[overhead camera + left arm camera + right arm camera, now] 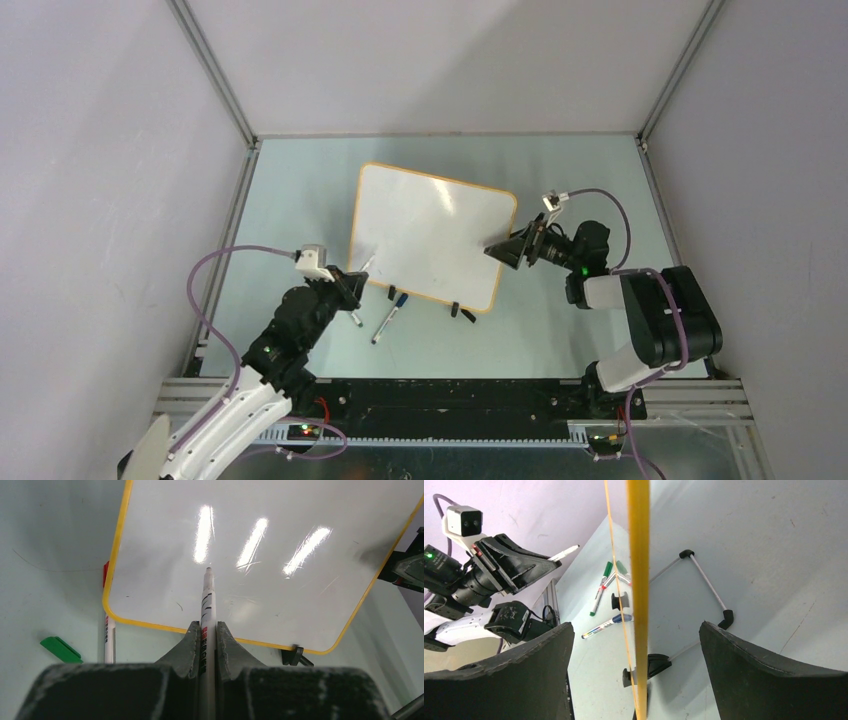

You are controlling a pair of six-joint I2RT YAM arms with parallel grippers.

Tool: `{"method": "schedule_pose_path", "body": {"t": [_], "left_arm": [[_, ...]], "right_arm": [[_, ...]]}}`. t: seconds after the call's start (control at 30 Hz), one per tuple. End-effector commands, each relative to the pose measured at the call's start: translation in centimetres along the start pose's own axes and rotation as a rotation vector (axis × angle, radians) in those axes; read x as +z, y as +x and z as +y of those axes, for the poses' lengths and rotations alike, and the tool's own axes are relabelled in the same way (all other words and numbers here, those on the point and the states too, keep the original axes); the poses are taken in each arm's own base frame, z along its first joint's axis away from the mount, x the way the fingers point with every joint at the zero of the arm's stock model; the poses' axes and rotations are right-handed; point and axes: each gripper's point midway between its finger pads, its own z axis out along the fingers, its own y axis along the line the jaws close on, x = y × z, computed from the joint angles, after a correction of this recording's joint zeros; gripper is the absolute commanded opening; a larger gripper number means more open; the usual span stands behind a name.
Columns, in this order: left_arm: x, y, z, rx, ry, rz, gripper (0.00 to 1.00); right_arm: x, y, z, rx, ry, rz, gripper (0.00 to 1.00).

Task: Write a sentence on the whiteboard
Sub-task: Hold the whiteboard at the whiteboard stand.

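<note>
Left gripper [352,283] pinches a marker [207,600]; the whiteboard [430,235] lies just ahead of it, under the marker's tip. Right gripper [505,250] stands spread, the board's edge between its jaws, touching neither.

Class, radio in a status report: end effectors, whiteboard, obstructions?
Left end effector shut on marker. Right end effector open, straddling whiteboard edge. No sentence visible. Loose markers beside board feet.

L arm [290,330] fwd, jaws pinched tight, R arm [655,320] bent inward, jaws wide
</note>
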Motion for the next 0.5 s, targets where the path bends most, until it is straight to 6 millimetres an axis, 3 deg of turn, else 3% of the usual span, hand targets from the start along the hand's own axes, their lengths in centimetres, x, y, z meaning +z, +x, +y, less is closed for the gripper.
{"method": "schedule_pose_path", "body": {"t": [0.0, 0.47], "left_arm": [[-0.1, -0.9, -0.2, 0.019, 0.007, -0.034, 0.0], [0.0, -1.0, -0.2, 0.02, 0.008, -0.035, 0.0]], "right_arm": [[-0.3, -1.4, 2.0, -0.096, -0.077, 0.012, 0.99], [-1.5, -2.8, 2.0, -0.136, -0.006, -0.004, 0.99]]}}
